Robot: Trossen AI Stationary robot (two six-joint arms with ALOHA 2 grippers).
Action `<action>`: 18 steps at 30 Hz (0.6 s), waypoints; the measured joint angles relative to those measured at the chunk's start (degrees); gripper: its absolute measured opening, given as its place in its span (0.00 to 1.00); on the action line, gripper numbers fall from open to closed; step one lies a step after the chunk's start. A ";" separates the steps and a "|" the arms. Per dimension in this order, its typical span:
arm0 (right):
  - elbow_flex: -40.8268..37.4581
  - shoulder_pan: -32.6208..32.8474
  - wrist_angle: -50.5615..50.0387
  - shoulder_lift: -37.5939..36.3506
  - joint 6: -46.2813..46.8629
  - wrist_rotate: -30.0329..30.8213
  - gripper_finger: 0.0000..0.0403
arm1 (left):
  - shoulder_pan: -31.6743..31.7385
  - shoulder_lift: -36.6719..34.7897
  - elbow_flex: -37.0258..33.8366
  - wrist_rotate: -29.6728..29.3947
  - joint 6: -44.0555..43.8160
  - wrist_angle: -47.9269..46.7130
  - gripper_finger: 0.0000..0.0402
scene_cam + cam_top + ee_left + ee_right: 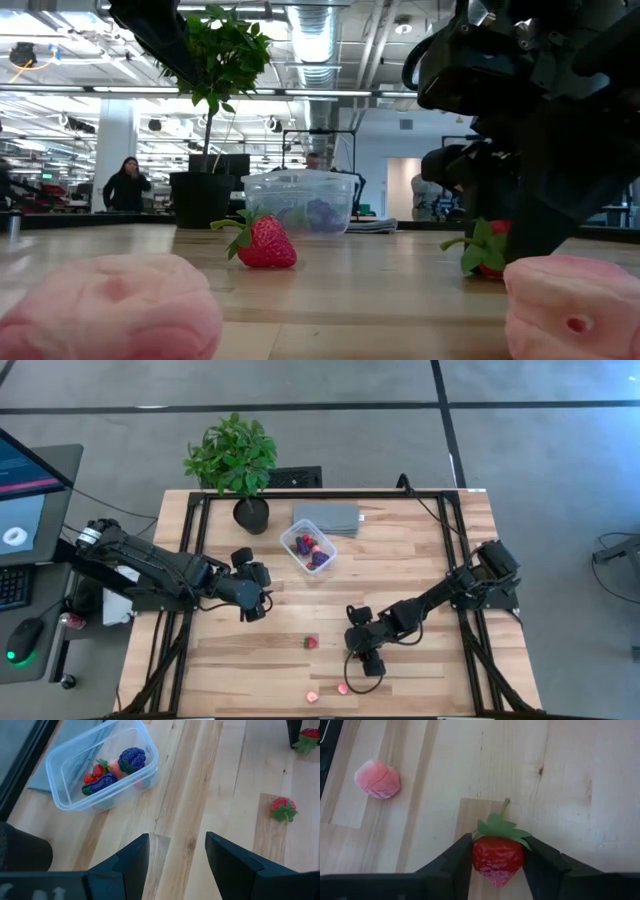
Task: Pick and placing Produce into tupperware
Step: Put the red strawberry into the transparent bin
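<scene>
A: Where the right gripper sits low over the near part of the table, what does it hold?

B: A red strawberry with a green leafy cap. The right wrist view shows both dark fingers pressed against its sides, so the jaws stand narrow and closed on the fruit. In the high view this gripper is at the near middle of the table, its arm reaching in from the right edge.

A: State the position of the left gripper.

B: The left gripper hangs over the left half of the table, well apart from the plastic box. Its fingers stand partly apart with nothing between them (bare wood shows in the gap).

A: Where is the remaining fruit?

B: Several pieces lie inside the plastic box: a dark purple-blue berry, a second dark piece, and small red pieces beside them. A loose strawberry lies on the wood between the two grippers. Two pale pink pieces lie near the front edge, just beside the right gripper; one of them also shows in the right wrist view, apart from the held strawberry.

A: What stands around the box?

B: A flat grey slab lies just behind it, touching or nearly so; I cannot tell which. A potted plant stands at the far left of the table.
</scene>
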 joint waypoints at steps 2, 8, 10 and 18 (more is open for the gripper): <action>0.00 0.00 -0.02 0.00 0.17 0.00 0.41 | 0.00 0.00 0.00 0.00 0.11 0.00 0.46; -0.02 0.00 -0.06 0.00 0.61 0.02 0.45 | 0.00 0.00 0.00 0.04 0.18 0.00 0.46; -0.02 0.00 -0.08 0.02 0.61 0.05 0.46 | 0.00 0.00 0.00 0.16 0.20 0.00 0.46; -0.04 0.00 -0.30 0.02 0.61 0.02 0.42 | -0.02 0.00 0.00 0.22 0.20 0.00 0.46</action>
